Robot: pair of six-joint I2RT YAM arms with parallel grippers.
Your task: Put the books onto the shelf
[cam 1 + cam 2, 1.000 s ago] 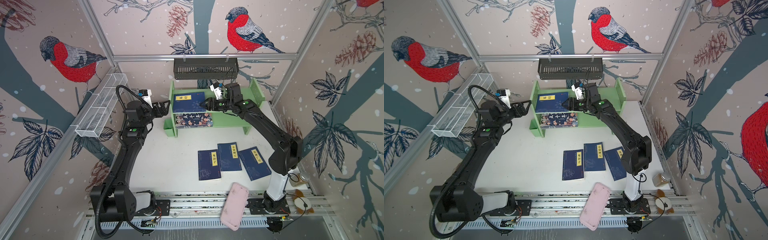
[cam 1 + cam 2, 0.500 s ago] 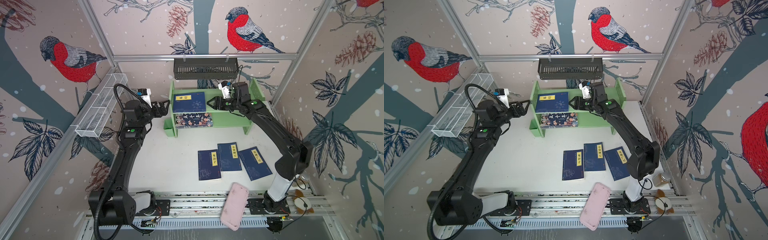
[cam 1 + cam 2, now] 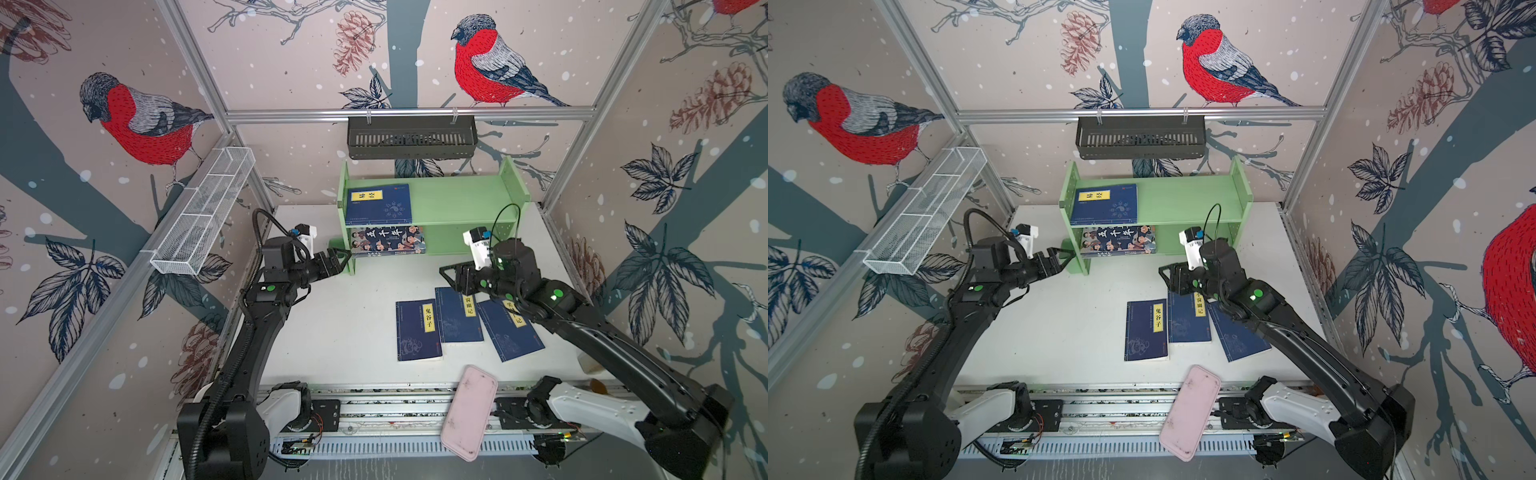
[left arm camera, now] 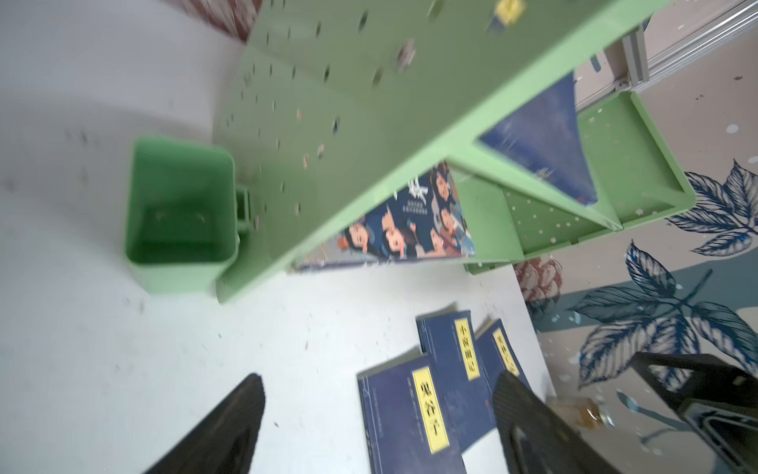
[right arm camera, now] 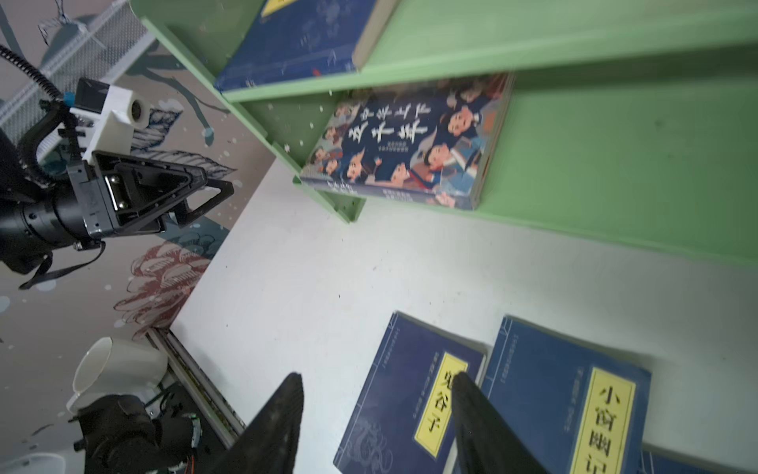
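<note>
Our right gripper (image 3: 446, 277) has come back from the shelf (image 3: 457, 199), jaws apart and empty, over three blue books (image 3: 455, 328) lying on the table (image 3: 353, 316), so we should go down slowly onto one edge.

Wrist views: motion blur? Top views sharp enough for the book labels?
Left wrist: light green wooden shelf smeared by motion. Right wrist: milder blur, cartoon-cover book slightly soft. Both top views: sharp, yellow labels on the navy paperbacks legible.
</note>
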